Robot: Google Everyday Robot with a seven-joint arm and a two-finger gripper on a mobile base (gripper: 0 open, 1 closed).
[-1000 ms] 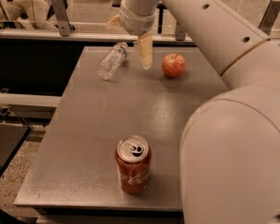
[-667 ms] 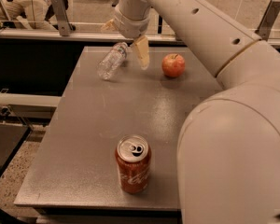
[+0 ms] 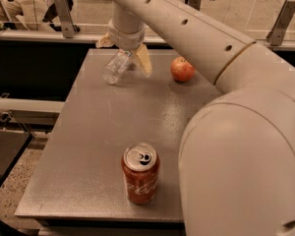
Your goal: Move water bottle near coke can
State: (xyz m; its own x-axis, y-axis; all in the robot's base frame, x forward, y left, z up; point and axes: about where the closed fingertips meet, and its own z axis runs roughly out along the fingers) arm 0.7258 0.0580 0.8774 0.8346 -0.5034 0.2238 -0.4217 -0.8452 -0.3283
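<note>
One pincer (image 3: 124, 52), fingers spread, hovers over the lying water bottle (image 3: 115, 68) (ready to grip, seemingly); coke can (image 3: 140, 173) stands well apart on counter (image 3: 88, 146).

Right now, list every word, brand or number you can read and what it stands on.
"Coca-Cola": white script on the coke can, blurred, only partly legible.
The water bottle: no readable label.
The gripper, jaws open over the water bottle at the far end of the table: no markings.
The apple: none.
</note>
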